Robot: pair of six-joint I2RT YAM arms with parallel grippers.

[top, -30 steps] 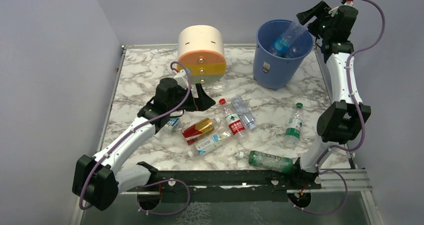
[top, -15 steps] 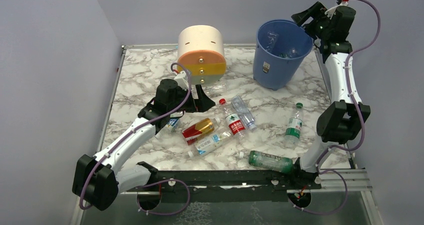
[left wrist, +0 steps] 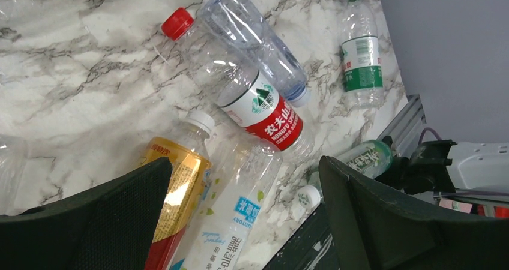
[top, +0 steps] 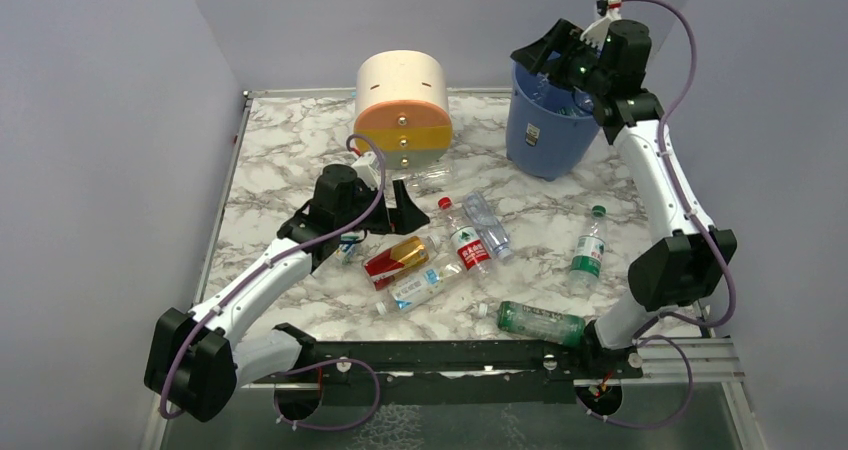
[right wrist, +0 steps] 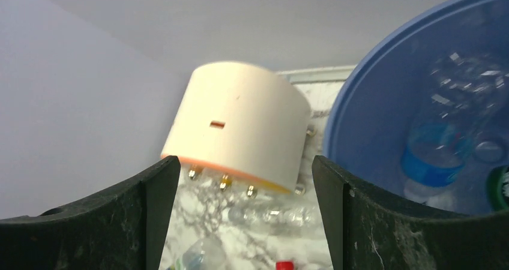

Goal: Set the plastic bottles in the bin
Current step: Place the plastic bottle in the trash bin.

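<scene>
We see the blue bin (top: 548,135) upright at the far right of the table (top: 290,150), a blue-labelled bottle (right wrist: 441,159) inside it. Mid-table lie a red-capped bottle (top: 463,236), a clear bottle (top: 487,224) just beside it, a gold-labelled bottle (top: 400,258) and a white-labelled bottle (top: 420,286). A green-capped bottle (top: 589,248) sits apart on the right, and a green-tinted bottle (top: 541,322) lies at the near edge.

1. The marble-patterned table (top: 290,140) carries the blue bin (top: 545,135) and the cream-and-orange drawer unit (top: 403,110) at its far side.
2. Mid-table lie the red-label bottle (top: 466,240), the clear bottle (top: 487,225), the gold bottle (top: 398,259) and the white-label bottle (top: 420,285), bunched together.
3. The green-label bottle (top: 589,252) lies on its side on the right, and the green-tinted bottle (top: 540,322) lies at the near edge.
4. What seems to be another see-through bottle (top: 432,178) lies just beside the drawer unit.
</scene>
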